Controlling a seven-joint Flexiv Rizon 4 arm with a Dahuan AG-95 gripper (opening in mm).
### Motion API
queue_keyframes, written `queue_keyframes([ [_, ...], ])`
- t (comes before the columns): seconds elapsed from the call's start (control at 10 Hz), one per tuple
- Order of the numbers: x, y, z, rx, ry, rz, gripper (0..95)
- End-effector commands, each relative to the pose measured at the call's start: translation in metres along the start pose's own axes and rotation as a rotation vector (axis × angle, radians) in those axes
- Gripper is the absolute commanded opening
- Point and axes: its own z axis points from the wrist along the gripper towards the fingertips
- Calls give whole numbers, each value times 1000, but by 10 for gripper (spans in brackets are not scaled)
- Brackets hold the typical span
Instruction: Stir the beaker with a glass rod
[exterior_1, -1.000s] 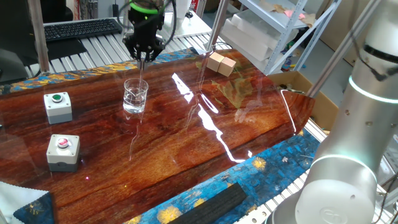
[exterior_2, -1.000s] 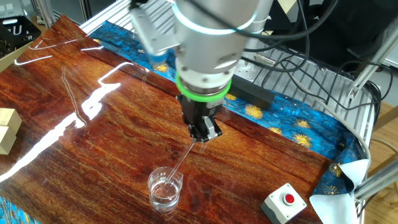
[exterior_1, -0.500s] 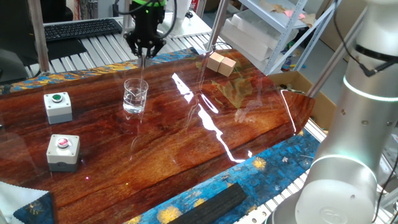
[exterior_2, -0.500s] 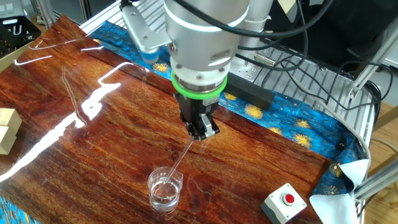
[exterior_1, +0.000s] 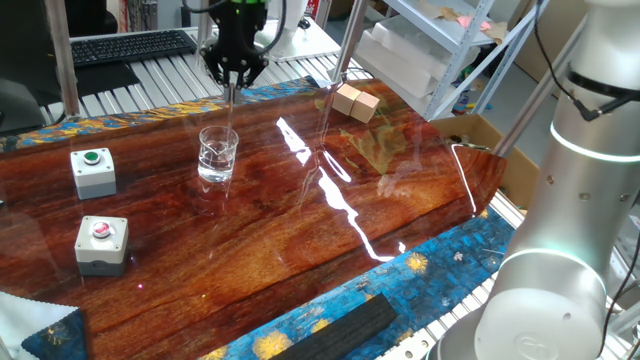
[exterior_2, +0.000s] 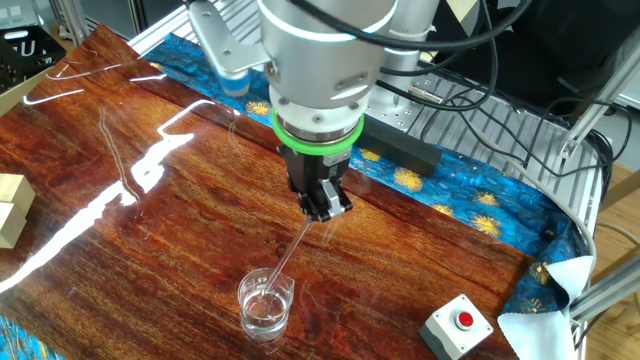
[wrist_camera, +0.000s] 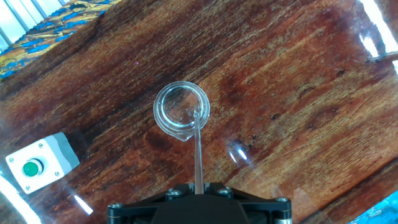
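Two grey button boxes are seen at the left of the glossy wooden table (exterior_1: 300, 230), one with a green button (exterior_1: 93, 171) and one with a red button (exterior_1: 102, 243), and a single beaker (exterior_1: 218, 154) is set just to their right on the bare wood. One glass rod (exterior_2: 288, 254) is clamped in the closed gripper (exterior_2: 322, 208) above, its lower end dipped inside the beaker. Two pale wooden blocks (exterior_1: 356, 101) are placed further right, near the table's far edge.
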Motion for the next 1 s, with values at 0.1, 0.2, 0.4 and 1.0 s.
queue_keyframes([
  [0.1,-3,-1,-2,-1,7,-6,0],
  [0.2,-5,-2,-3,-3,-1,-7,0],
  [0.4,-8,-3,-5,-5,-43,-3,0],
  [1.0,-20,-6,-10,-16,-88,1,0],
])
